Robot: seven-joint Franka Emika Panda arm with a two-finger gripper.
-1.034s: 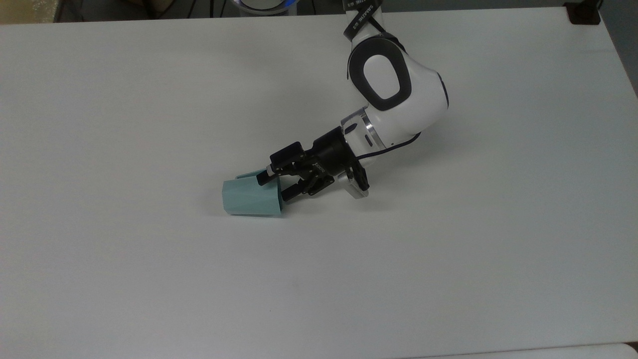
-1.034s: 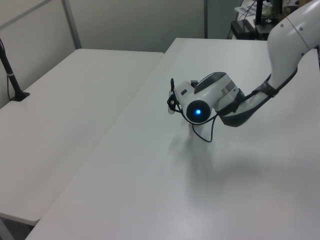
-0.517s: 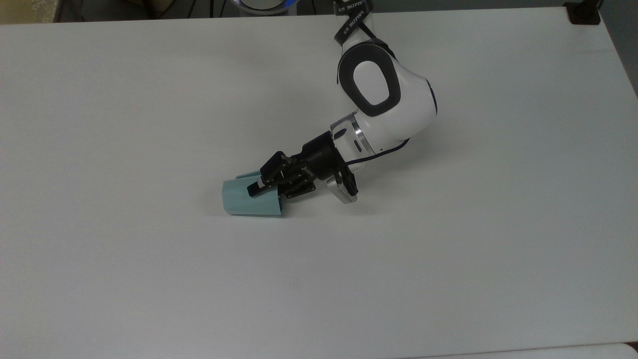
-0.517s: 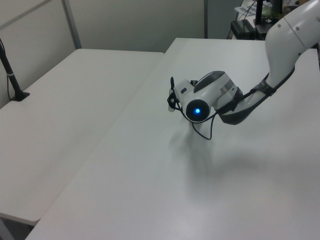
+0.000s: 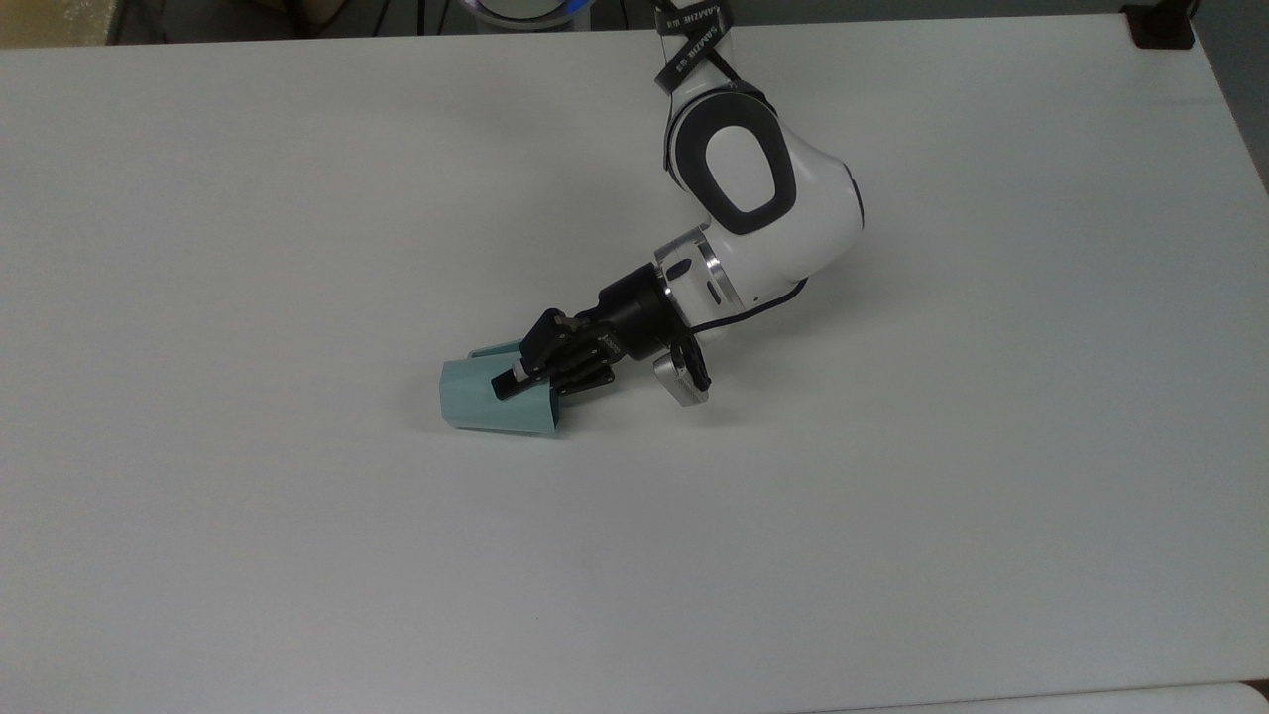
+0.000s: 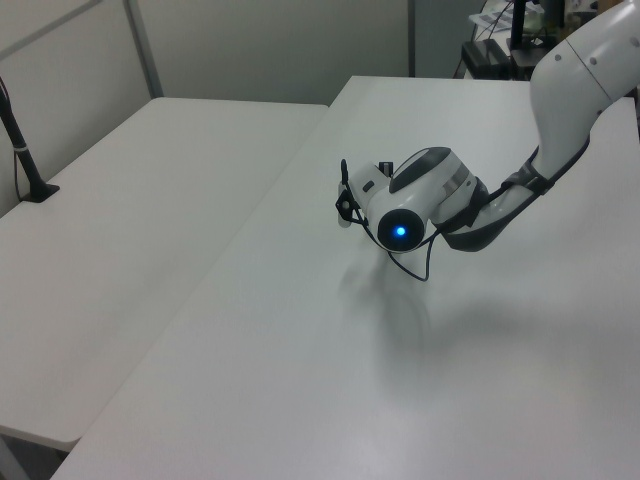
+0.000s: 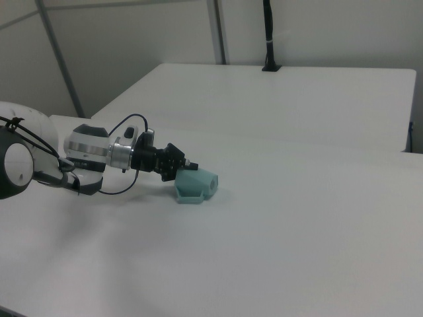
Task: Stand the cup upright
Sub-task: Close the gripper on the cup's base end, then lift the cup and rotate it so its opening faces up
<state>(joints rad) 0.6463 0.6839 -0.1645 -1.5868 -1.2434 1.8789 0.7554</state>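
Top view: the cup (image 5: pixel 491 399) is seen lying on its side on the white table (image 5: pixel 248 248), left of centre, its wider open end turned toward the frame's right. The gripper (image 5: pixel 518 381) is placed at that rim, its jaws pinched on the cup's wall, one finger (image 5: pixel 511 382) lying over the outside. The arm (image 5: pixel 758 193) is extended down from the upper centre.

Right view: the cup (image 7: pixel 195 185) is found left of centre, with the gripper (image 7: pixel 186 169) touching it from the left.
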